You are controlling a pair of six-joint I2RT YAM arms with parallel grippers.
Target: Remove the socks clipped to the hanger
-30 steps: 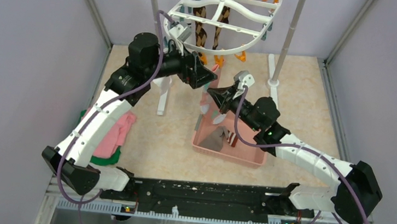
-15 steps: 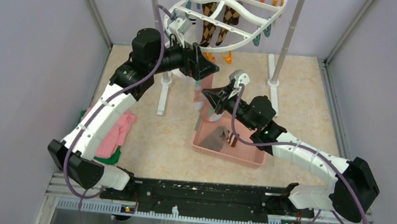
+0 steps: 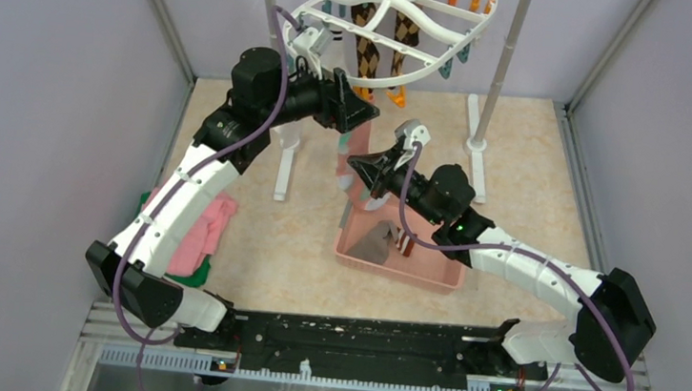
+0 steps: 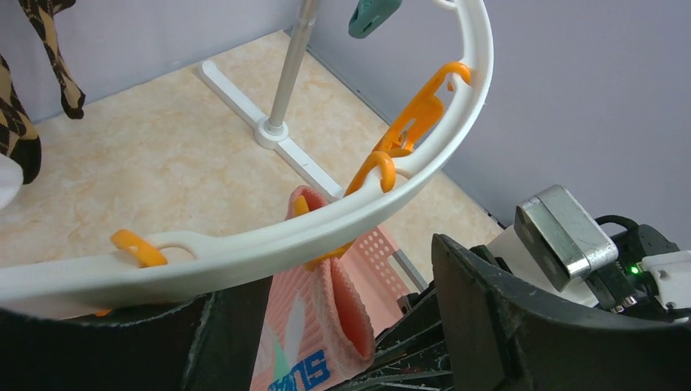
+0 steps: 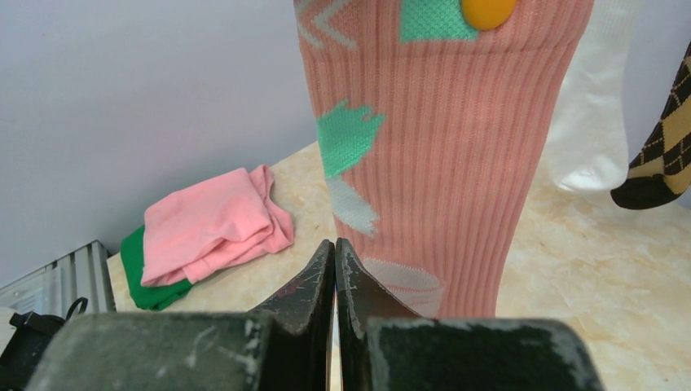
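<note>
The white oval hanger (image 3: 393, 13) hangs from the stand at the top, and brown argyle socks (image 3: 367, 52) are clipped under it. A pink sock with teal and white spots (image 3: 350, 153) hangs from an orange clip (image 4: 383, 167) on the hanger's rim (image 4: 269, 240). My left gripper (image 3: 361, 116) is open just under the rim, one jaw on each side of the pink sock's cuff (image 4: 346, 314). My right gripper (image 5: 334, 244) is shut, its tips against the left edge of the pink sock (image 5: 456, 163). A white sock (image 5: 595, 122) and an argyle sock (image 5: 662, 155) hang behind.
A pink basket (image 3: 426, 270) on the floor under the right arm holds a grey sock (image 3: 376, 242). Folded pink and green cloths (image 3: 207, 230) lie at the left. The stand's white poles (image 3: 506, 67) and feet (image 3: 283, 165) flank the hanger. Teal clips (image 4: 371, 12) dangle from the rim.
The hanger has turned a little. My left gripper moved to the rim by the pink sock's clip. My right gripper shifted slightly left, staying shut.
</note>
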